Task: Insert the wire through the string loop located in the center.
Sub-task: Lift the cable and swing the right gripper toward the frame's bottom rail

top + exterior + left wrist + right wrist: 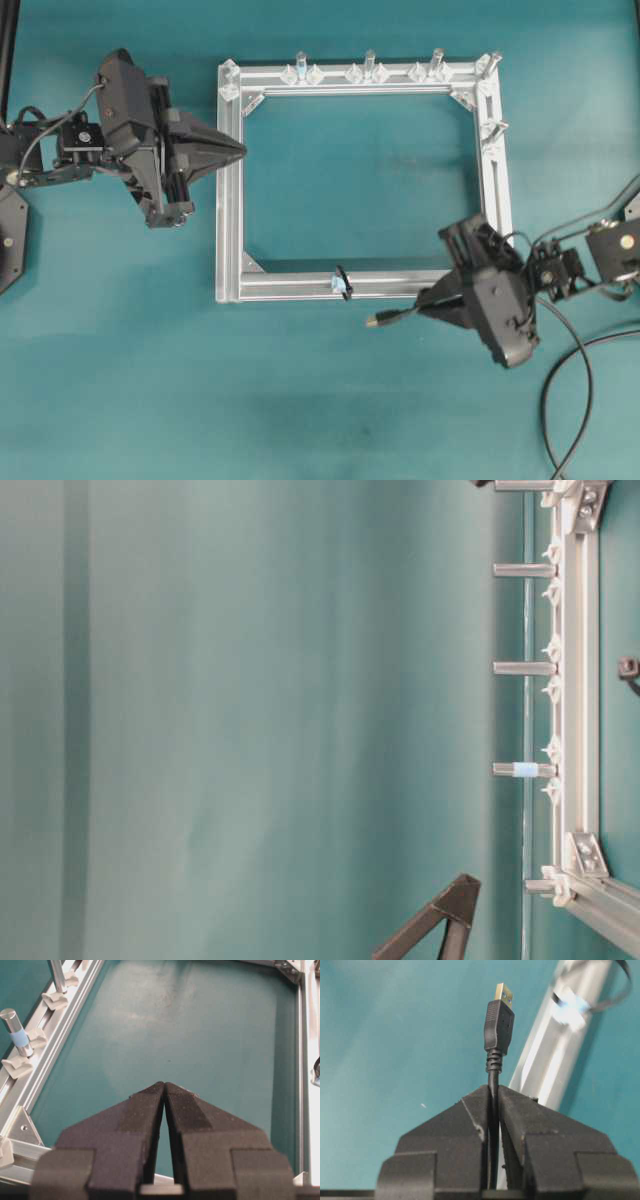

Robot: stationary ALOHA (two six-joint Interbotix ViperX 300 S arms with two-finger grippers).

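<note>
So the right tool is pinching the wire just behind its plug, and in the right wrist view you can see the black cable squeezed between the two dark pads with the ribbed strain relief and the brass-coloured tip poking out past them. From overhead the plug sits just off the outer side of the near rail of the aluminium frame, over the teal worktop, tip pointing toward the left side of the view. The rest of the wire trails off behind the right arm and curls across the worktop at the lower right.

The string loop is on that same near rail, roughly at its middle, a tiny black ring with a pale-blue bit at the base. The plug tip is near it but clearly apart, off to one side of it and not through it. In the right wrist view the loop shows up at the top right, blurry.

The left tool is pressed together with nothing in it, tips at the left rail of the frame, pointing inward. A row of upright pegs stands along the far rail.
</note>
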